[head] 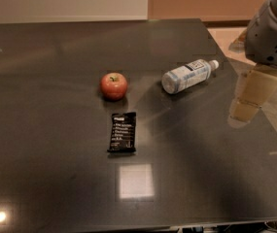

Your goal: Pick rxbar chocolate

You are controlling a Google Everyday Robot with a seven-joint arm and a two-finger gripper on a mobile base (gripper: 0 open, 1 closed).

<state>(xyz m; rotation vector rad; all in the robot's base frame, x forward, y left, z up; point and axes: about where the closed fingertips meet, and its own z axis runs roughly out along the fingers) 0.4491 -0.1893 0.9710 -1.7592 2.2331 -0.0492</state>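
- Black-wrapped rxbar chocolate [123, 132] lies flat on the dark table [55, 178], near the red apple [113, 85].
- We see the gripper [249, 108] above the table's right edge, well apart from the bar; it is open.

No wording could be read. The rxbar chocolate [123, 132], lying near the middle of the dark table [55, 178], carried several lines of white print on its black wrapper, too small to make out. The bottle [186, 75], farther back and to the right, bore a white label with illegible dark marks. The gripper [249, 106] hung over the table's right side.
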